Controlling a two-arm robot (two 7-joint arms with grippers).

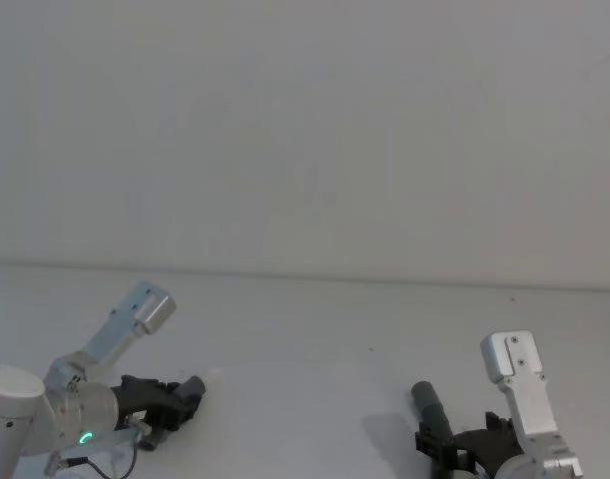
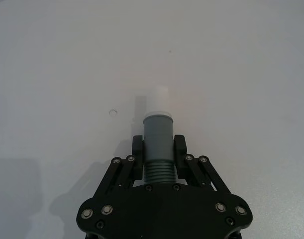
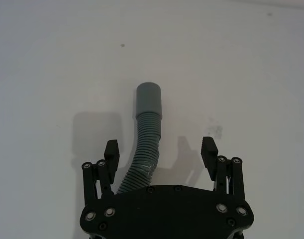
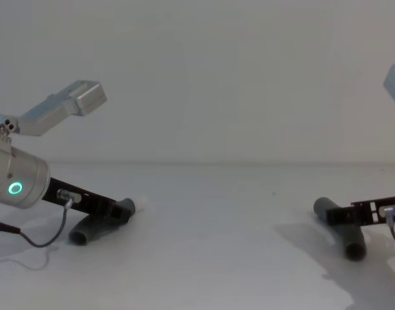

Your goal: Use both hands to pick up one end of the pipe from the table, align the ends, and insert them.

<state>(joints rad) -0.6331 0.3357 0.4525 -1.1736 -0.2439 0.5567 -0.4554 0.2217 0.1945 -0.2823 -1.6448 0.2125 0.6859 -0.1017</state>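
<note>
My left gripper (image 2: 159, 145) is shut on the smooth cuff of one grey pipe piece (image 2: 157, 132). Its narrow cuff with a white tip (image 2: 157, 99) points forward, low over the white table (image 1: 314, 329). In the chest view that left pipe piece (image 4: 87, 231) slopes down behind the left gripper (image 4: 117, 211) to the table. My right gripper (image 3: 160, 148) is open, its fingers (image 3: 209, 148) astride the second pipe piece (image 3: 146, 149). This piece lies on the table with its wider plain grey socket (image 3: 149, 101) pointing away. In the head view the right gripper (image 1: 441, 446) sits at the lower right.
Both arms reach in from the near corners, the left arm (image 1: 45, 409) and the right arm (image 1: 529, 409). Open white table (image 4: 216, 226) lies between the two pipe pieces. A plain wall (image 1: 305, 130) stands behind the table's far edge.
</note>
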